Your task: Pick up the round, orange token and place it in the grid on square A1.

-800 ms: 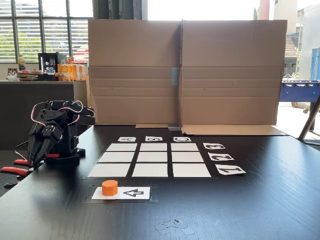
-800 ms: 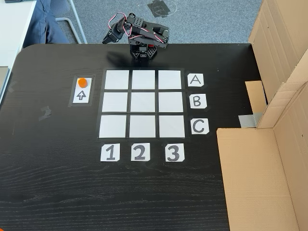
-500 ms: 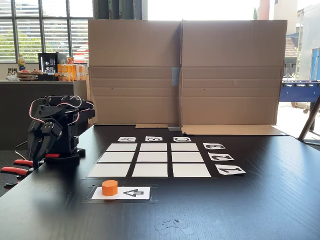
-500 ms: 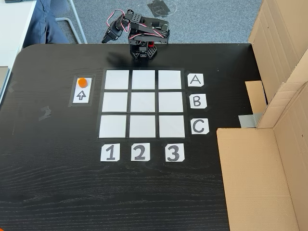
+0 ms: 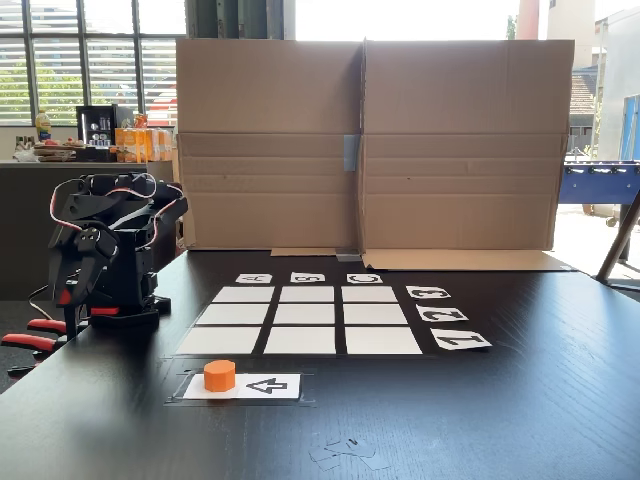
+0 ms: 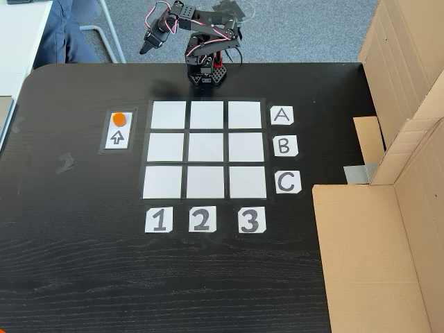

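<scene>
The orange token (image 5: 219, 375) (image 6: 121, 118) stands on the end of a white card with a black arrow (image 5: 262, 385) (image 6: 118, 136), beside the grid (image 5: 300, 318) (image 6: 206, 149). Square A1 (image 5: 218, 341) (image 6: 168, 115) is a bare white corner cell, the grid cell closest to the token. The black arm stands at the table edge by the A row. Its gripper (image 5: 70, 308) (image 6: 146, 48) hangs past that edge, well away from the token, with its fingers part open and nothing in them.
A tall cardboard wall (image 5: 370, 140) (image 6: 409, 104) closes off the side by the letter cards. Red clamps (image 5: 35, 335) hold the arm's base. Letter cards (image 6: 282, 147) and number cards (image 6: 201, 219) edge the grid. A person's leg (image 6: 66, 31) shows past the table corner.
The arm has risen from its folded pose and the gripper has swung up and outward past the table edge. The token and cards have not moved.
</scene>
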You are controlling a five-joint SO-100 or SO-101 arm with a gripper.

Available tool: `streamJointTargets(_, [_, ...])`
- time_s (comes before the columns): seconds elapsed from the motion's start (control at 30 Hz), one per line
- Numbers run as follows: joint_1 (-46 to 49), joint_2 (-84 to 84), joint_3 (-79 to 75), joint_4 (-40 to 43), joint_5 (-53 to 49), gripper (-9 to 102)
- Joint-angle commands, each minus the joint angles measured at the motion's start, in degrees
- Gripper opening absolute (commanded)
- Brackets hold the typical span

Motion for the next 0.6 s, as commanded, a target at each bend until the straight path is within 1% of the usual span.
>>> streamJointTargets(0.0, [-1.76, -8.44, -9.40, 2.46, -0.53, 14])
streamJointTargets(0.37, [-10.20, -35.68, -37.27, 18.19, -0.62, 15])
streamJointTargets(0.47, [-12.48, -42.28, -43.68, 21.62, -0.62, 16])
streamJointTargets(0.57, [-14.33, -46.85, -47.99, 22.50, -0.26, 17])
